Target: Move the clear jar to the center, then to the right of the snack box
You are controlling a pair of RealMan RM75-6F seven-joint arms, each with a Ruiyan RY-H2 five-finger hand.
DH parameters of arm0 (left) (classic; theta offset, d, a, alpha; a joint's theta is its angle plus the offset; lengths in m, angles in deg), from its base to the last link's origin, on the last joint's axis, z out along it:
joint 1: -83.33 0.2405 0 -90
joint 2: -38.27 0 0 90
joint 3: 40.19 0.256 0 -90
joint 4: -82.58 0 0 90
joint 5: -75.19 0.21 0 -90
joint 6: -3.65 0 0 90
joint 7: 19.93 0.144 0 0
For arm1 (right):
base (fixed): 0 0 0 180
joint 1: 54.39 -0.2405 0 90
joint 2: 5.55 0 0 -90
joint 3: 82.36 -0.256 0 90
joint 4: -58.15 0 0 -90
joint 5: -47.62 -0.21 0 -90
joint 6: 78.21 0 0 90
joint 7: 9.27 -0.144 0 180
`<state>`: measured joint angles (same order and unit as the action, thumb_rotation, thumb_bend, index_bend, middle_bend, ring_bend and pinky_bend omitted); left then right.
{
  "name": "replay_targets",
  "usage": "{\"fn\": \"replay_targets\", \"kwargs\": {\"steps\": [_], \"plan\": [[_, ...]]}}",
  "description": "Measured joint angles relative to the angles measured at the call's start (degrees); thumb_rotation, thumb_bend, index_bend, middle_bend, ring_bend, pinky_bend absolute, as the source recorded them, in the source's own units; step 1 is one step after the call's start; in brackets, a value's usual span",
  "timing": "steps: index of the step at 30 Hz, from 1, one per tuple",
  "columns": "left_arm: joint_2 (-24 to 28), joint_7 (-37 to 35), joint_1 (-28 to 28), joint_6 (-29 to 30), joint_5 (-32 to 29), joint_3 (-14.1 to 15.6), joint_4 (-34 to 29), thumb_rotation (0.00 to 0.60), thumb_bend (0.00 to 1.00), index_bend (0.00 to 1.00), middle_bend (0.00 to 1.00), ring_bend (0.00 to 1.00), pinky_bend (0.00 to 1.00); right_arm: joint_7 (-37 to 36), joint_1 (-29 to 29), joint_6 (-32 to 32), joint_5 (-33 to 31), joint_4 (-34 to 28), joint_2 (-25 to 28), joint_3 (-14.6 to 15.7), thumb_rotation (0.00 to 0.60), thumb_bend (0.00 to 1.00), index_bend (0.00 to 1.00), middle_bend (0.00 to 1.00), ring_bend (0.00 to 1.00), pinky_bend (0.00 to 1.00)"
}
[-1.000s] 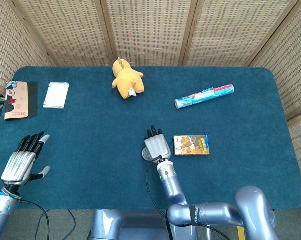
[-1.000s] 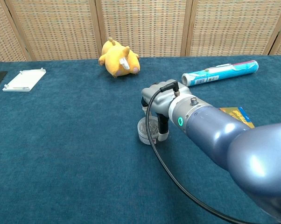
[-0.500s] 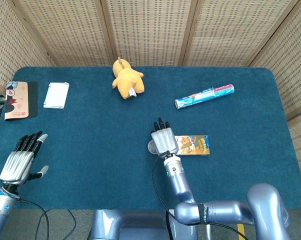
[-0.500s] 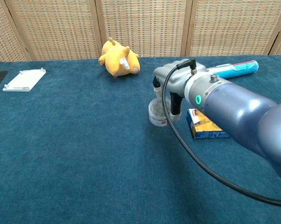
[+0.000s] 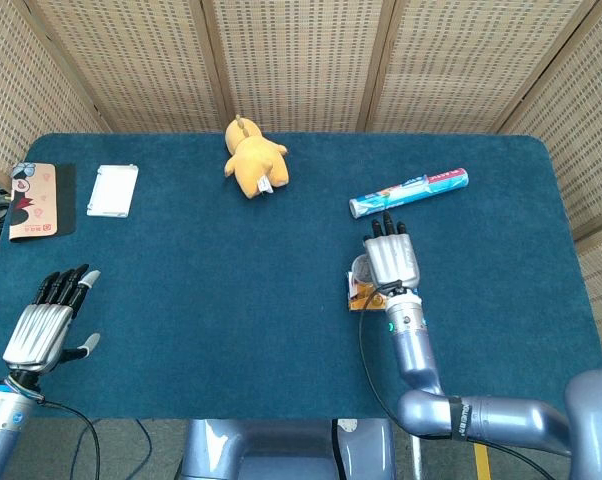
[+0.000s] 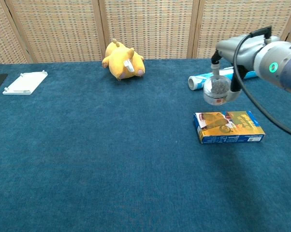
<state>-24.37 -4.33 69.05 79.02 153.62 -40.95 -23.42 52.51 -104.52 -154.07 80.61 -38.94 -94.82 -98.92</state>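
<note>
My right hand (image 5: 391,262) (image 6: 238,57) grips the clear jar (image 6: 216,91) and holds it off the table, above the snack box's far edge. In the head view only a sliver of the jar (image 5: 361,268) shows at the hand's left side. The orange and blue snack box (image 6: 228,126) lies flat right of the table's middle; from the head view the hand covers most of the snack box (image 5: 358,296). My left hand (image 5: 46,323) hovers at the near left edge of the table, fingers spread, holding nothing.
A yellow plush toy (image 5: 254,158) (image 6: 123,61) lies at the back centre. Just behind the raised jar lies a blue tube (image 5: 409,193) (image 6: 196,81). At the far left are a white box (image 5: 113,190) (image 6: 24,82) and a pink card (image 5: 36,200).
My right hand has carried the jar from the table's centre rightward and upward, ending above the snack box. The left hand has barely moved.
</note>
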Motion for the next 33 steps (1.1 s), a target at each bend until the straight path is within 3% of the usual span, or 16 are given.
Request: {"fn": "replay_targets", "kwargs": {"steps": [13,24,33], "plan": [[0.1,0.5,0.4,0.5,0.0,-0.3,-0.6,0.6,0.29,0.0,0.0,0.0,0.0,-9.7,7.1,5.2,-1.4,2.0,8.3,4.0,0.6,0.0,0.63,0.16,0.0,0.19],[0.1,1.1,0.7,1.0,0.6,-0.2,-0.9,0.6,0.29,0.0,0.0,0.0,0.0,-15.9,9.6,9.6,0.3,6.5,8.9,6.3,0.6,0.0,0.63,0.16,0.0,0.19],[0.2,0.8,0.9,0.9,0.3,-0.4,-0.8,0.6,0.29,0.0,0.0,0.0,0.0,-16.4,9.5,10.8,0.5,9.1,7.5,7.0,0.6,0.0,0.63,0.16,0.0,0.19]]}}
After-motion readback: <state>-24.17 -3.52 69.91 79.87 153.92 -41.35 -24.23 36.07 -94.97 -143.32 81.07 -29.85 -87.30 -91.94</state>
